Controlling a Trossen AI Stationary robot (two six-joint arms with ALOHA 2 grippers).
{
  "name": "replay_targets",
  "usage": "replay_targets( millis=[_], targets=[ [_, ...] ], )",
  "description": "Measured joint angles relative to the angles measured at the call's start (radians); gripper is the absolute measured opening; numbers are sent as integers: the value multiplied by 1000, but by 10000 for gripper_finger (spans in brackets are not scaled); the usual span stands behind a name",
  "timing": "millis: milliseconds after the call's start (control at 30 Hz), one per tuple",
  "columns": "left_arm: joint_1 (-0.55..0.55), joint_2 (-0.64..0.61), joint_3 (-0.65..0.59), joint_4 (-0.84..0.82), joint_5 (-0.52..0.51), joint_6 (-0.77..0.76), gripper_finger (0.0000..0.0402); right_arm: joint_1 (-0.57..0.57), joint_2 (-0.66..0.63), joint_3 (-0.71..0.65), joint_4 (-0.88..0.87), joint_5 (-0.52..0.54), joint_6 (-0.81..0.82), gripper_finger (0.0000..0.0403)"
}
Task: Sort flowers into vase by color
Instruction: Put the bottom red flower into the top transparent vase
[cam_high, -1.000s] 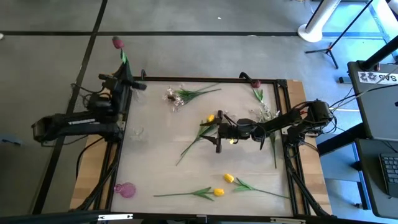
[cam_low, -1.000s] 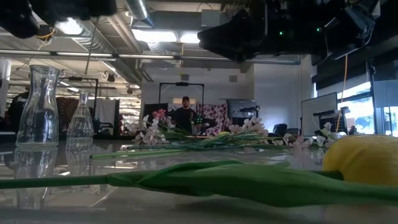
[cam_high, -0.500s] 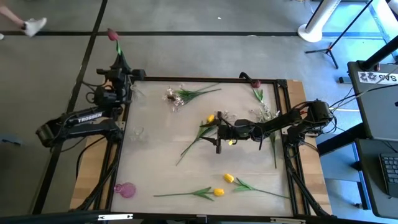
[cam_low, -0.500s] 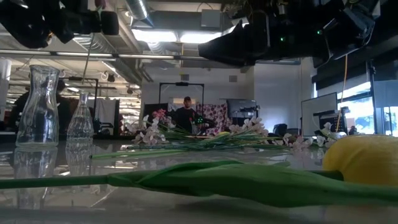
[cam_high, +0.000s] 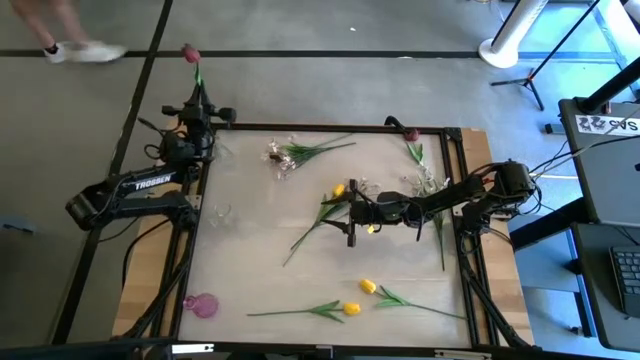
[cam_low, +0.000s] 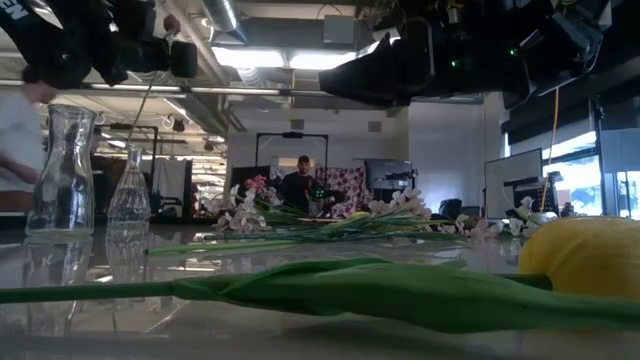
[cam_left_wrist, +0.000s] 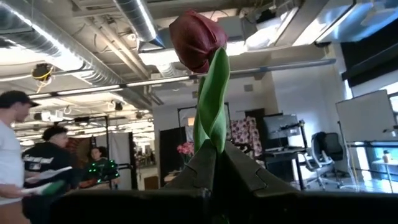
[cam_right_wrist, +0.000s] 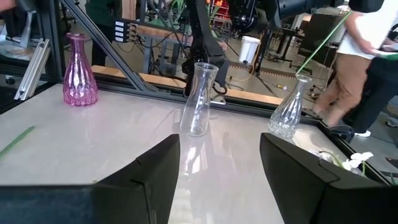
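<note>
My left gripper (cam_high: 197, 112) is at the table's far left corner, shut on a dark red tulip (cam_high: 190, 53); its bloom (cam_left_wrist: 198, 40) stands above the fingers. The thin stem (cam_low: 143, 120) hangs down to the mouth of a narrow clear vase (cam_low: 130, 190); whether its end is inside, I cannot tell. My right gripper (cam_high: 351, 212) is open and empty above the table's middle, over a yellow tulip (cam_high: 338, 190) lying there. In the right wrist view (cam_right_wrist: 217, 168) nothing is between its fingers. My left gripper pinches the tulip's stem and a wrapped leaf (cam_left_wrist: 211, 140) between its two fingers, a short way below the bloom. The fingers point toward the table's far edge and lie across the stem. The tulip is upright and lifted, its long stem hanging below the fingers.
A clear carafe (cam_high: 222, 213) and a pink vase (cam_high: 200, 305) stand along the left edge. White sprays (cam_high: 290, 153), another red tulip (cam_high: 410, 133) and two more yellow tulips (cam_high: 360, 297) lie on the table. A person's legs (cam_high: 70, 45) pass on the floor beyond the far left corner.
My left gripper has gone toward the table's far edge and a little to the right with the red tulip. The bloom now stands farther beyond the frame, and the stem hangs over the narrow clear vase. My right gripper has kept still.
</note>
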Motion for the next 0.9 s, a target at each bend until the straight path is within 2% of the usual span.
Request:
replay_targets(
  millis=[133, 233, 600, 900],
  targets=[
    [15, 0, 1, 50, 67, -43, 11, 0, 0, 0, -5, 0, 0, 223],
    [15, 0, 2, 60, 66, -45, 11, 0, 0, 0, -10, 0, 0, 223],
    [6, 0, 2, -59, -39, -41, 11, 0, -1, -1, -37, 0, 0, 223],
    [-45, 0, 2, -270, -168, -93, 11, 0, -1, -1, -41, 0, 0, 223]
  ],
)
